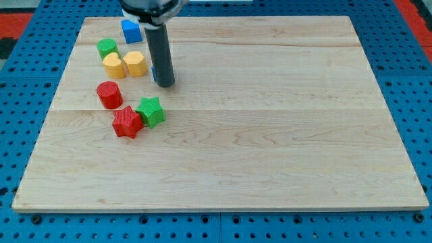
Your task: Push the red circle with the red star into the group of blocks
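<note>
The red circle (109,94) stands at the view's left on the wooden board (270,135). The red star (126,123) lies just below and right of it, touching the green star (151,111). Above are a yellow heart-like block (113,65), a yellow hexagon (135,64), a green circle (106,48) and a blue cube (131,31). My tip (165,84) rests on the board right of the yellow hexagon and above the green star, touching neither. A sliver of a blue block (154,73) shows at the rod's left edge, mostly hidden.
The board lies on a blue pegboard (27,135) that surrounds it on all sides. The arm's dark body (148,8) enters from the view's top.
</note>
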`<action>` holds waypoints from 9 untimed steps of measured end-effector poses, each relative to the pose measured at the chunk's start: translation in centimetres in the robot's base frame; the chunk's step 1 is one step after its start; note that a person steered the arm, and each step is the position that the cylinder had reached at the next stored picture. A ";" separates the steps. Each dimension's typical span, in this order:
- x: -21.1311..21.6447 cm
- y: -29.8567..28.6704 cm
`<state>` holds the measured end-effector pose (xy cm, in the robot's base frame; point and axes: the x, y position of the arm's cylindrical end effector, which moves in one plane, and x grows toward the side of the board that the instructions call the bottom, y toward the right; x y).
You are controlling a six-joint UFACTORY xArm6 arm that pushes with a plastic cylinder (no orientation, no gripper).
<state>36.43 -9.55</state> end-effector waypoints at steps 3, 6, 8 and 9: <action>-1.9 -1.6; 12.7 1.1; 4.9 -1.5; 3.9 -2.2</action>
<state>40.36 -11.79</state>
